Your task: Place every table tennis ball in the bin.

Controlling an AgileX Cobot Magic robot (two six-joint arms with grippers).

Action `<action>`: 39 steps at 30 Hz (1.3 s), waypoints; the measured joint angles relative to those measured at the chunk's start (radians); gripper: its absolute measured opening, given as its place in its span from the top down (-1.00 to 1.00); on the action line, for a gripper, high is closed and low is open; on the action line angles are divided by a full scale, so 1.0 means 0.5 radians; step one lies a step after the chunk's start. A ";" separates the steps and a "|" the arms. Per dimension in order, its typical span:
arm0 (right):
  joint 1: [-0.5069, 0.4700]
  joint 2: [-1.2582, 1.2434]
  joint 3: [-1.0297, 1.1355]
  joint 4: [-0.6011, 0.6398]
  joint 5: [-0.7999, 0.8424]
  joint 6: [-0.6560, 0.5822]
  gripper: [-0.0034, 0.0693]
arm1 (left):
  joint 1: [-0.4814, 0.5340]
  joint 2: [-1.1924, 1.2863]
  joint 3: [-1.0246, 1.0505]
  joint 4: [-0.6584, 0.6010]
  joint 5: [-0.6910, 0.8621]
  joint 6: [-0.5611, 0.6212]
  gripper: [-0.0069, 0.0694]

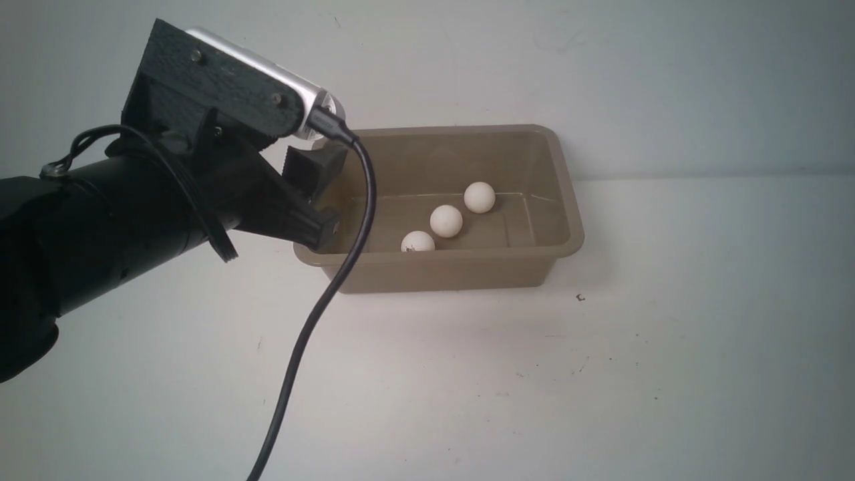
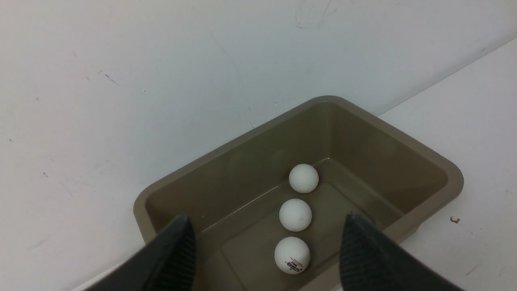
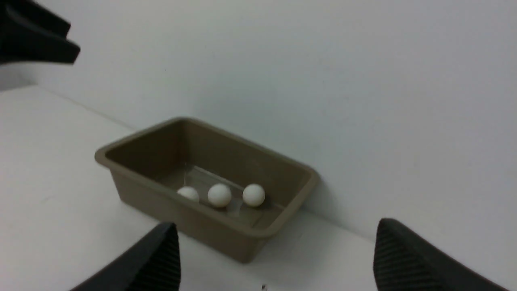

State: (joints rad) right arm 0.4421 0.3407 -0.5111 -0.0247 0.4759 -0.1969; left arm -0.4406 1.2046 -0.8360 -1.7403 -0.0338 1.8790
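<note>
Three balls [image 1: 446, 220] lined up inside the bin [image 1: 434, 160] | left gripper [image 1: 326, 195]: hung wide over bin's left end, held nothing | right gripper [image 3: 276, 228]: gaped wide too, empty, well back | risk: could've clipped the rim [image 1: 576, 230] backing out, tipped the lot | hidden: nearest ball [image 1: 418, 242] half behind front wall [image 1: 454, 274]; right arm missing from front view

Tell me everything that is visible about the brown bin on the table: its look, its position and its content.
The bin is a rectangular tan-brown tub, seemingly of smooth plastic, with rounded corners, a flared rim and walls sloping inward to a flat floor. It stands upright on the white table, its long back side close to the wall. Three table tennis balls lie on its floor in a diagonal row. The open left gripper hangs over its left end.
</note>
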 joint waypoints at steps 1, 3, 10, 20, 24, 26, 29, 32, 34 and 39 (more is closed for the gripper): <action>0.000 0.000 0.048 0.002 -0.003 0.000 -0.70 | 0.000 0.000 0.000 0.000 0.000 0.000 -0.32; 0.000 0.000 0.123 0.011 -0.003 0.003 -0.70 | 0.000 0.000 0.000 0.000 0.000 0.000 -0.32; 0.000 0.000 0.268 0.060 -0.013 0.036 -0.70 | 0.000 0.000 0.000 0.000 0.000 -0.121 -0.32; 0.000 0.000 0.361 0.091 -0.072 0.036 -0.70 | 0.000 0.000 0.000 0.000 0.000 -0.192 -0.32; 0.000 0.000 0.377 0.095 -0.034 0.036 -0.70 | 0.000 0.000 0.000 0.000 0.000 -0.192 -0.32; 0.000 0.000 0.379 0.095 -0.004 0.036 -0.70 | 0.000 0.000 0.000 0.000 0.002 -0.194 -0.32; 0.000 0.000 0.379 0.095 0.026 0.036 -0.70 | 0.000 0.000 0.000 0.000 0.023 -0.194 -0.32; 0.000 0.000 0.379 0.095 0.053 0.036 -0.70 | 0.000 0.000 0.000 0.000 0.068 -0.196 -0.32; 0.000 0.000 0.379 0.096 0.065 0.036 -0.70 | 0.000 0.000 0.000 0.002 0.068 -0.196 -0.32; 0.000 0.000 0.379 0.098 0.072 0.036 -0.70 | 0.000 0.000 0.000 0.002 0.112 -0.197 -0.32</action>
State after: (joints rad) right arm 0.4421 0.3407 -0.3218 0.0243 0.5119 -0.1787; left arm -0.4406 1.2046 -0.8360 -1.7394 0.0221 1.7803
